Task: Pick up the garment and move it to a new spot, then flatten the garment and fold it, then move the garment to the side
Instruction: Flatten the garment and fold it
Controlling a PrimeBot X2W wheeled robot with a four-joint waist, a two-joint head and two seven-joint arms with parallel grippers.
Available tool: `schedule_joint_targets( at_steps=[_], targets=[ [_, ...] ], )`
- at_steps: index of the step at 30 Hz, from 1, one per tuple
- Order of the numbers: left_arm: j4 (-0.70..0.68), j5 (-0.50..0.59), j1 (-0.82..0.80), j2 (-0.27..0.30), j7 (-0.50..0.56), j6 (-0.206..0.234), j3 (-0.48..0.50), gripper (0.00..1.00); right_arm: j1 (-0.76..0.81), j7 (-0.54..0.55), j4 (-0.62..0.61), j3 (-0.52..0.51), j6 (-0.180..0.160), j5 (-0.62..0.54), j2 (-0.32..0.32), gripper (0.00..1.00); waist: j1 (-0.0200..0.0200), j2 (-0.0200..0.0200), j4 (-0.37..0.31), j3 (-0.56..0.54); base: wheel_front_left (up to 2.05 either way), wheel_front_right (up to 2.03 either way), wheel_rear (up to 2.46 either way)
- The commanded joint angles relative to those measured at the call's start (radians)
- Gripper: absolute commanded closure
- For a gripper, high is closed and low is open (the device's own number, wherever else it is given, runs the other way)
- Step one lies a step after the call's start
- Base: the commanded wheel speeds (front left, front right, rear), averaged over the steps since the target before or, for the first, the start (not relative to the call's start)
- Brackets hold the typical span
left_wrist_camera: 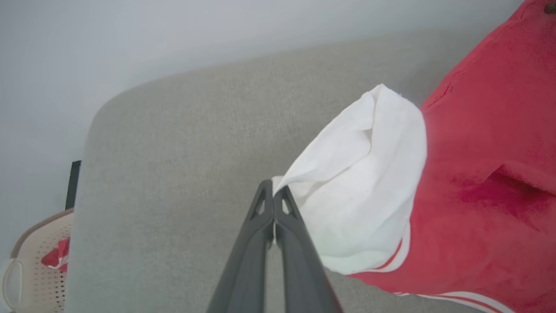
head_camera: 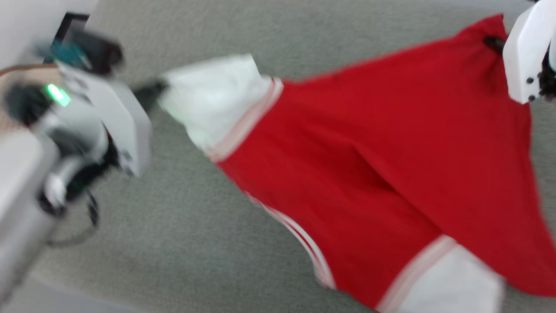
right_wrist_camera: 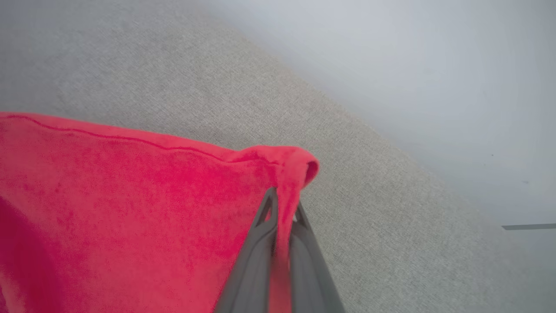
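a red garment [head_camera: 369,152] is stretched over a grey surface [head_camera: 173,239], between both grippers. its white sleeve end [left_wrist_camera: 360,182], at the left, is pinched by the left gripper [left_wrist_camera: 273,193]. a red corner, far right, is clamped by the right gripper [right_wrist_camera: 284,211].

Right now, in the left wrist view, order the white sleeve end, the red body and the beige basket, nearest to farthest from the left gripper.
1. White sleeve end: pinched in the left gripper.
2. Red body: right, past the sleeve.
3. Beige basket: lower left, beyond the grey surface.
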Motion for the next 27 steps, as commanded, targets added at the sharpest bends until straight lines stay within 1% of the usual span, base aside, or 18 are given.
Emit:
schedule_joint_targets(
  at_steps=[1, 5, 8, 13, 21, 27],
  targets=[
    [0.012, 0.012, -0.049, 0.012, 0.021, -0.007, 0.011, 1.00, -0.018, -0.017, -0.022, -0.003, -0.002, -0.004, -0.012, 1.00, 0.0000, -0.0001, -0.052, -0.051, 0.00, 0.00, 0.00],
    [0.063, 0.034, -0.187, 0.023, 0.077, -0.026, 0.026, 1.00, -0.038, -0.061, -0.064, -0.028, -0.002, -0.012, -0.022, 1.00, 0.0000, -0.0001, -0.094, -0.086, 0.00, 0.00, 0.00],
    [0.117, 0.060, -0.280, 0.012, 0.097, -0.043, 0.026, 1.00, -0.053, -0.101, -0.080, -0.062, -0.002, -0.030, -0.017, 1.00, 0.0000, -0.0001, -0.119, -0.114, 0.00, 0.00, 0.00],
    [0.211, 0.102, -0.417, -0.009, 0.108, -0.072, 0.023, 1.00, -0.073, -0.165, -0.077, -0.149, -0.002, -0.064, 0.010, 1.00, 0.0000, -0.0001, -0.151, -0.153, 0.00, 0.00, 0.00],
    [0.332, 0.143, -0.550, -0.051, 0.077, -0.111, 0.020, 1.00, -0.084, -0.171, -0.091, -0.251, -0.002, -0.115, 0.044, 1.00, 0.0000, -0.0001, -0.173, -0.184, 0.00, 0.00, 0.00],
    [0.418, 0.174, -0.637, -0.085, 0.005, -0.134, 0.024, 1.00, -0.090, -0.181, -0.090, -0.342, -0.002, -0.160, 0.082, 1.00, 0.0000, -0.0001, -0.181, -0.159, 0.00, 0.00, 0.00]
  ],
)
